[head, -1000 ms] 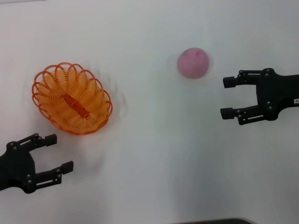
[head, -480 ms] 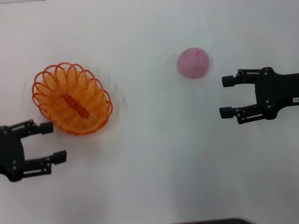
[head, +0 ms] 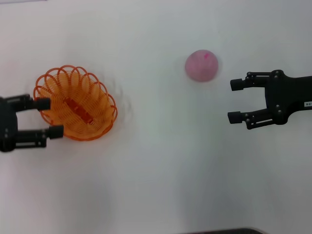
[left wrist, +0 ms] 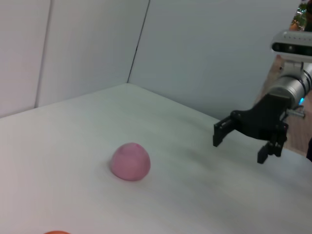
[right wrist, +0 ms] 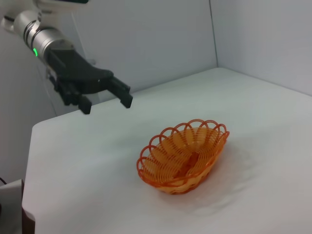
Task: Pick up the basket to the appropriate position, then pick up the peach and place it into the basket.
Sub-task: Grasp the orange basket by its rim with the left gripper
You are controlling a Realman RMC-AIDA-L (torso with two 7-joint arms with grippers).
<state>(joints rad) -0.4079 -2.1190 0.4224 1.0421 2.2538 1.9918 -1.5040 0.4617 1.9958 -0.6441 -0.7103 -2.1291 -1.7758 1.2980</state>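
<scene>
From the head view, the left gripper (head: 46, 117) sits at the left side of the orange basket (head: 75, 103), fingers spread and reaching over the scalloped rim. The basket's long axis runs diagonally, from far-left toward near-right, so the claw meets it at its near-left long side. The pale-pink peach (head: 201, 65) lies well apart on the white table (head: 161, 165), just beyond and to the left of the right gripper (head: 235, 100), whose fingers are also spread and hold nothing — clearly the nearer arm for the fruit. Bare tabletop lies between basket and peach, open room for setting the basket down.

The left wrist view shows the peach (left wrist: 129, 161) resting alone, with the right gripper (left wrist: 242, 145) beyond it and raised clear of the surface.

The right wrist view suggests the left gripper (right wrist: 106, 98) is above the table rather than down at the rim — the basket (right wrist: 184, 156) stands nearer the camera, upright and empty, not yet gripped.
</scene>
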